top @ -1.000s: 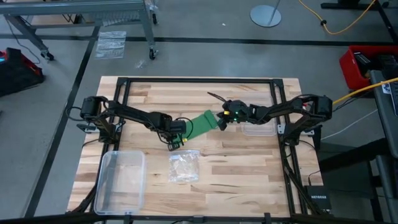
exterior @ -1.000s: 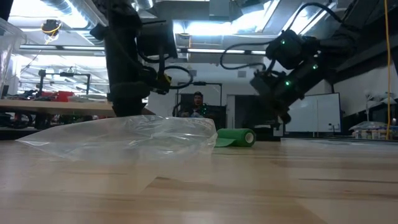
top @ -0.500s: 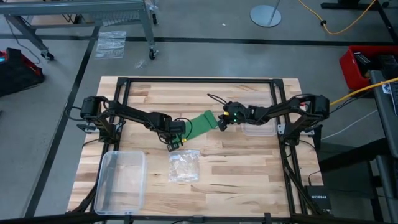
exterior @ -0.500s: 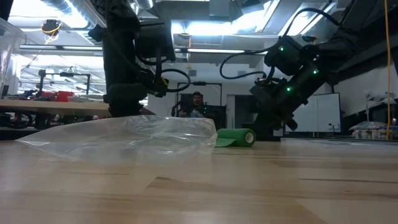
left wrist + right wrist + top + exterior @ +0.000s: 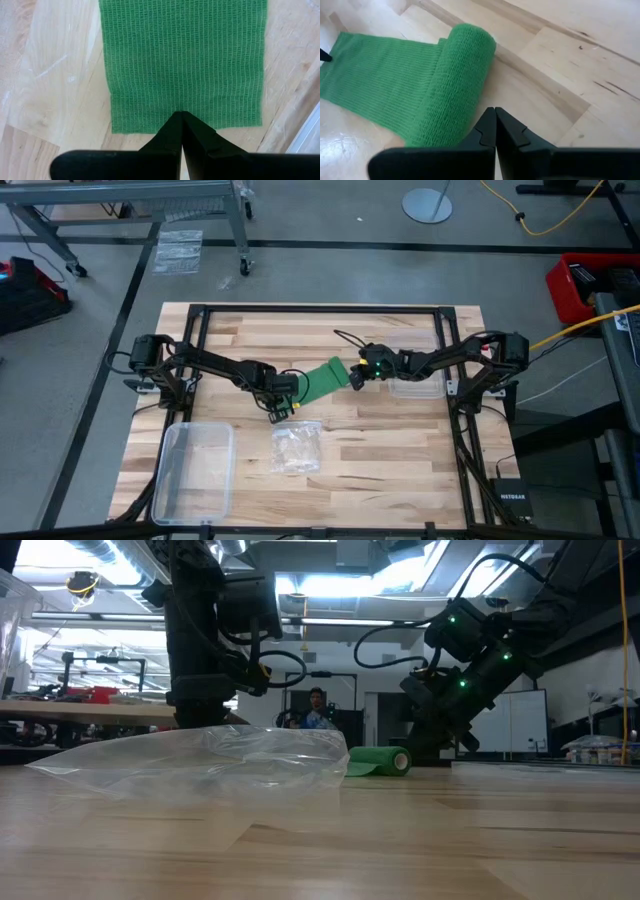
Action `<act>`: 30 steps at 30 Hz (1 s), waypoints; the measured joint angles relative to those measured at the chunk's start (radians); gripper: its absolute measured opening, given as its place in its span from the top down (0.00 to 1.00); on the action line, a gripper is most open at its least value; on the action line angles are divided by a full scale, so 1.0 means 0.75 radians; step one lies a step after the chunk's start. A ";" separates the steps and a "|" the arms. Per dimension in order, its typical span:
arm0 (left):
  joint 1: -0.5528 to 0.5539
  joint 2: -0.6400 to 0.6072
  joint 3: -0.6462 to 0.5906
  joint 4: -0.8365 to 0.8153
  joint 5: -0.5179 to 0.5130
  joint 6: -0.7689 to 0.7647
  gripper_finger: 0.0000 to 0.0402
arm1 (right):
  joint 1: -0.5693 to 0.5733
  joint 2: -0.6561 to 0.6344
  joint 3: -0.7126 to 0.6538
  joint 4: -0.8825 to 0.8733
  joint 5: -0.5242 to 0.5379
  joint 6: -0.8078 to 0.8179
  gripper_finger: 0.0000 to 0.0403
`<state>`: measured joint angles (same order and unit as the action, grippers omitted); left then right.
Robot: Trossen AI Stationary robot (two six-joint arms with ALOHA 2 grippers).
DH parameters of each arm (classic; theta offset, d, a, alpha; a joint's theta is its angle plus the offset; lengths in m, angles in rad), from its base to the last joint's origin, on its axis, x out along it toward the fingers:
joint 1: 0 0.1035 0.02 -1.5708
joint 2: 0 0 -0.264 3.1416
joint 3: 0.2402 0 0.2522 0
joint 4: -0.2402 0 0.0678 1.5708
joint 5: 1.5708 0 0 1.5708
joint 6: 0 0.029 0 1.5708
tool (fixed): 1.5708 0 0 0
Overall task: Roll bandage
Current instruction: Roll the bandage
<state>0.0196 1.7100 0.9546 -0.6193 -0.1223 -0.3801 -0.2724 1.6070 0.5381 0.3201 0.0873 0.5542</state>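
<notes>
The surface [image 5: 400, 440] is pale wood planking framed by dark rails, standing on a grey floor. Near its middle lies the bandage [image 5: 322, 379], bright green, partly rolled: a flat strip runs toward the left arm and ends in a small roll on the right arm's side. The left gripper [image 5: 181, 116] has its jaws closed, the tips resting at the edge of the strip's loose end. The right gripper [image 5: 494, 111] also has its jaws closed, empty, right beside the roll; whether it touches I cannot tell. In front of the bandage lies a crinkly clear plastic bag [image 5: 296, 446], and a clear plastic box [image 5: 195, 470] sits at the near left corner. A clear lid [image 5: 417, 389] lies under the right arm. Beyond the surface the room is a workshop with bright ceiling lights, and a person [image 5: 317, 710] sits far back behind the arms.
</notes>
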 joint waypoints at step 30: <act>-0.001 -0.001 0.001 -0.114 0.000 0.019 1.00 | 0.104 0.033 0.355 -0.319 0.159 -0.186 1.00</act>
<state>0.0193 1.7092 0.9554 -0.7048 -0.1220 -0.3656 -0.1940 1.6321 0.8045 0.0810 0.2062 0.4145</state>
